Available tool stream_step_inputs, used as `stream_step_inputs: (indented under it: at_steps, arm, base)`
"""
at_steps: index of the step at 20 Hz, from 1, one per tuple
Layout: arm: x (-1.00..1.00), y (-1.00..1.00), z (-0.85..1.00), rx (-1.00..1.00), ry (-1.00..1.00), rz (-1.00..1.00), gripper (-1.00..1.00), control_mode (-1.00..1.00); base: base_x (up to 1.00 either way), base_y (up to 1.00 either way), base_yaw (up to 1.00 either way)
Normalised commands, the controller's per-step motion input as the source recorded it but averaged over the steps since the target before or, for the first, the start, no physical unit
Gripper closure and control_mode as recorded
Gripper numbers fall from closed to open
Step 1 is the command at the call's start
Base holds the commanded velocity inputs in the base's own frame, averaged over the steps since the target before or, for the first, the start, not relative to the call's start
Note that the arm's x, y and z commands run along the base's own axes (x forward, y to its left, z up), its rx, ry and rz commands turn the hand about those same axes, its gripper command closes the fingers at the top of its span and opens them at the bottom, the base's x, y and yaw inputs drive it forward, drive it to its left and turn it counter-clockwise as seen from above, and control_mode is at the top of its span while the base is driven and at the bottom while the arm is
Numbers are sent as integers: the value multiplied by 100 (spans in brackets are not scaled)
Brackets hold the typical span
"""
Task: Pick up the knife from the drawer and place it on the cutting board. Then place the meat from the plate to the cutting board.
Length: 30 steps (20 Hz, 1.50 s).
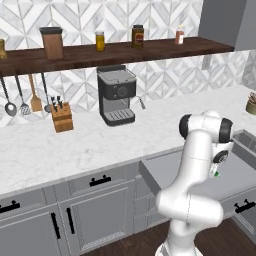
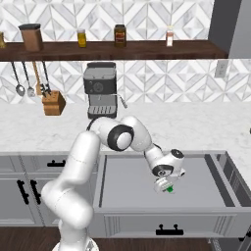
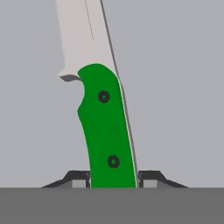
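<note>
The knife (image 3: 107, 131) has a bright green handle and a pale blade, and it lies flat on the plain grey floor of the open drawer (image 2: 132, 181). My gripper (image 3: 113, 179) reaches down into the drawer and is shut on the knife's handle, with one dark fingertip (image 3: 78, 178) pressed against each side. From the right base view the gripper (image 2: 166, 188) sits low over the drawer's middle right, with a bit of green handle (image 2: 170, 189) showing under it. The cutting board, the plate and the meat are out of view.
A coffee machine (image 1: 116, 95) and a wooden knife block (image 1: 62, 117) stand at the back of the marble counter (image 1: 75, 145). Jars line the dark shelf (image 1: 120, 50), with utensils hanging below it. Grey cabinet doors (image 1: 95, 217) sit left of the drawer.
</note>
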Motion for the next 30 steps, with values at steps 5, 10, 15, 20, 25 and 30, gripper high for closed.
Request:
stream_step_inputs:
  at_steps: [5, 10, 15, 20, 25, 30]
  arm:
    - [-92, -1, 62, 0, 0, 0, 100, -100]
    - [-64, 0, 100, 0, 0, 1, 100, -100]
    - [-11, 1, 100, 0, 0, 0, 100, -100]
    - [16, 5, 100, -1, 0, 0, 100, -100]
    - [19, 52, 100, -12, 7, 0, 100, -100]
    - [1, 79, 49, -21, 13, -5, 100, -100]
  base:
    - [0, 0, 0]
    - [0, 0, 0]
    - [0, 0, 0]
    - [0, 0, 0]
    - [0, 0, 0]
    - [0, 0, 0]
